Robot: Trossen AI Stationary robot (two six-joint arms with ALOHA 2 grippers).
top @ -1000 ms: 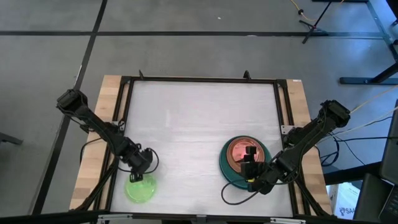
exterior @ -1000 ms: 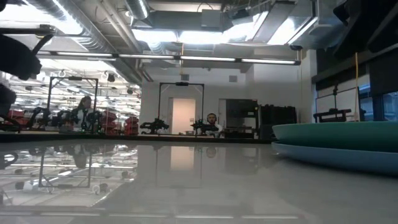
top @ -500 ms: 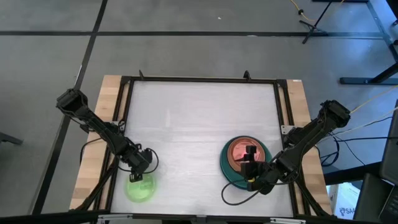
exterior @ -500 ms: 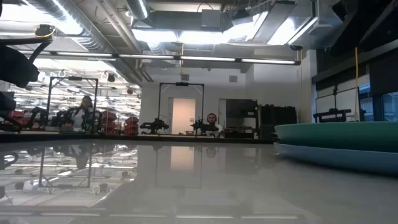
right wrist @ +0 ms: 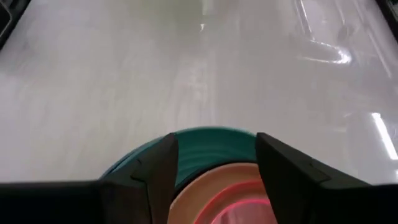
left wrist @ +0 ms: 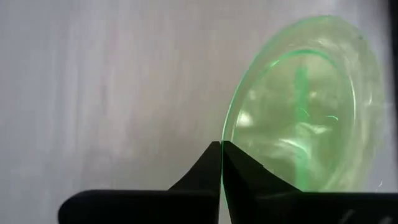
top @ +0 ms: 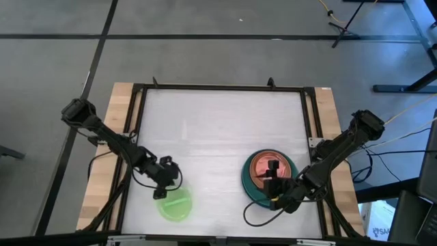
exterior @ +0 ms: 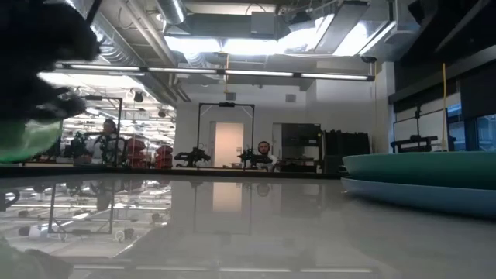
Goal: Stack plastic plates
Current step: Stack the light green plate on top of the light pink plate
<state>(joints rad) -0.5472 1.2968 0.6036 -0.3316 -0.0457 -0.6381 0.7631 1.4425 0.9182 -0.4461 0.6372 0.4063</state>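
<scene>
The small plate [top: 173, 203] near the left arm is bright neon green, and you can see through it [left wrist: 305, 118]. The stack by the right arm has a pink plate [top: 263, 167] on top, an orange-tan plate [right wrist: 205, 186] under it, then a teal-green plate [top: 247, 183]. From the side, a blue-grey plate [exterior: 418, 198] lies under the teal-green one [exterior: 422, 167]. The table [top: 218, 130] is pale grey-white and shiny, with light wood at its sides. Both arms are black.

The left pincer [left wrist: 221, 146] pinches the rim (fingers together) of a neon-green plate [left wrist: 305, 106] above the table [left wrist: 106, 87].
</scene>
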